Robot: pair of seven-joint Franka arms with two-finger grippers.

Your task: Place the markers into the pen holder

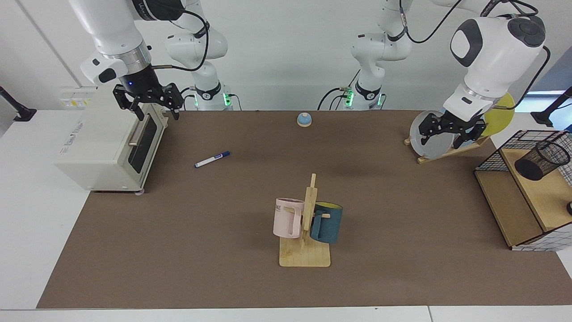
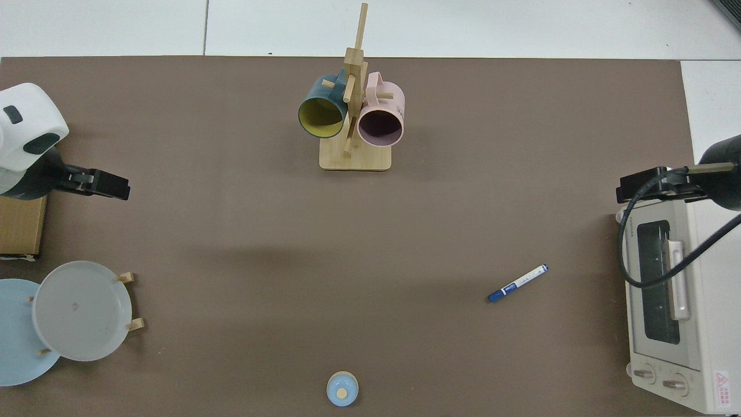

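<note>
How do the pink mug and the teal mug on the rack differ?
The pink mug hangs on the rack's toaster-oven side; the teal mug hangs on its pen-holder side. The pink mug is pink inside and carries dark lettering; the teal mug is yellow inside, and no lettering shows on it. Both hang tilted on pegs and look alike in size.

Plain white wall [image 1: 277,53] behind a white table [image 1: 27,223] with brown mat [image 1: 201,223].

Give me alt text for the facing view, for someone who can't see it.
A blue-capped marker lies on a brown table mat, untouched; the right pincer hangs open above a toaster oven, and the left pincer hangs open before a plate rack. The mesh pen holder lies tilted on a wooden shelf unit; a mug tree stands mid-table.
</note>
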